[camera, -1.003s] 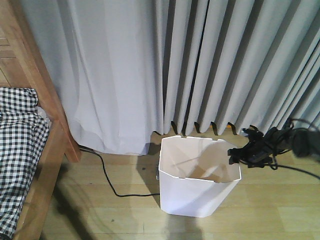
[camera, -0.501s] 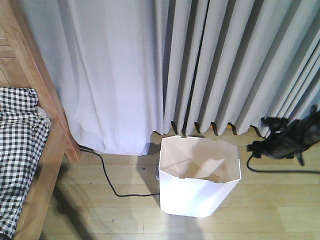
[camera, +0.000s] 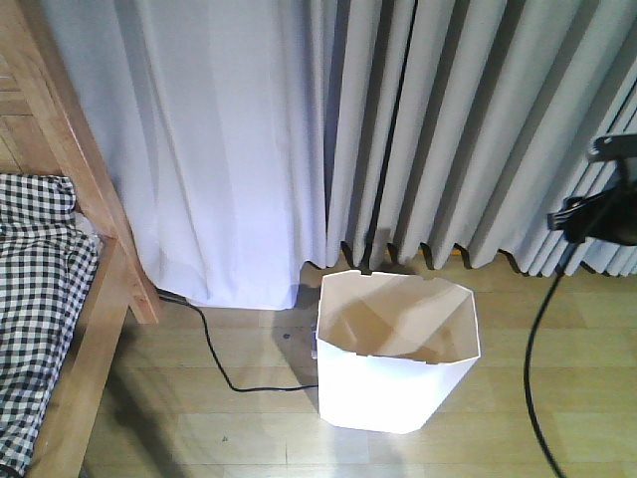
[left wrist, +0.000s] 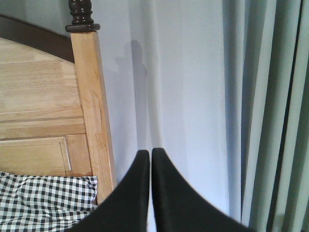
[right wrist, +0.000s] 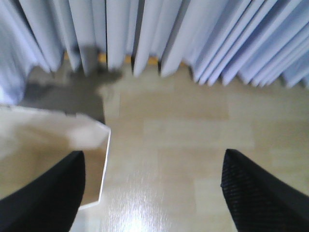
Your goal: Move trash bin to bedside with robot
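Front view, trash bin (camera: 398, 354) upright near bed (camera: 60, 299), left jaws pressed together, right jaws spread.

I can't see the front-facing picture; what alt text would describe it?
A white trash bin stands upright on a wooden floor before grey curtains, apart from the bed at left. A black robot arm hangs at the right edge, not touching it.

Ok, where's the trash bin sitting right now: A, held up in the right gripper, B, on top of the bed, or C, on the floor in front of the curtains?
C: the trash bin stands on the wooden floor before the curtains, and the open right gripper is empty.
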You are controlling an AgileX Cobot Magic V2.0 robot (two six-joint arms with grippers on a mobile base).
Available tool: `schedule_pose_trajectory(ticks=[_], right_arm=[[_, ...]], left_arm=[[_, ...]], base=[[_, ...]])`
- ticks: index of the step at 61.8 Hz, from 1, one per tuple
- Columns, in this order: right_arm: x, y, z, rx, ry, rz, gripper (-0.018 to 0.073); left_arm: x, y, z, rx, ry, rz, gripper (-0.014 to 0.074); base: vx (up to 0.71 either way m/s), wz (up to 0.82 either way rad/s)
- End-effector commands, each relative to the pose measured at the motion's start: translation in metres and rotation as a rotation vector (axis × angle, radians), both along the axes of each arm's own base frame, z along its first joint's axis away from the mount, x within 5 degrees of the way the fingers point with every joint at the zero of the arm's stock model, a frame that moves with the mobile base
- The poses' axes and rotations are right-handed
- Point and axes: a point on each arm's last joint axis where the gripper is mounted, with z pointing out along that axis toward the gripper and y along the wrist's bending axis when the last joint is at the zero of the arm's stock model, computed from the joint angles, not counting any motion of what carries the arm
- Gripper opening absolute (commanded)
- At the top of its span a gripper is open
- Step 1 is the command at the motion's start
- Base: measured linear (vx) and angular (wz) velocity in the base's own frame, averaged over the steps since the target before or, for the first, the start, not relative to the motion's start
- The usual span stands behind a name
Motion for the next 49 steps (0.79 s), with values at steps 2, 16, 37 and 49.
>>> schedule_pose_trajectory(ticks=[2, 16, 37, 49], right_arm=[[-0.019, 0.003, 0.047, -0.03, -0.164, -0.027, 0.0561], [-0.065, 0.042, 0.1, -0.014, -0.374, 0.057, 0.0561], [-0.143, 0.055, 0.118, 0.088, -0.577, 0.02, 0.0561], [-0.177, 0.058, 0.121, 0.149, -0.678, 0.004, 0.0561]], left_arm=[[0.0, -0.001, 0.003, -0.023, -0.07, -0.009, -0.0006], [0.0, -0.001, 0.003, -0.023, -0.07, -0.009, -0.0006], [0.0, -0.001, 0.003, -0.023, -0.07, -0.009, -0.0006], [0.0, -0.001, 0.003, -0.023, -0.07, -0.009, -0.0006]], base=[[0.0, 0.0], [0.0, 0.0], [0.0, 0.0], [0.0, 0.0]])
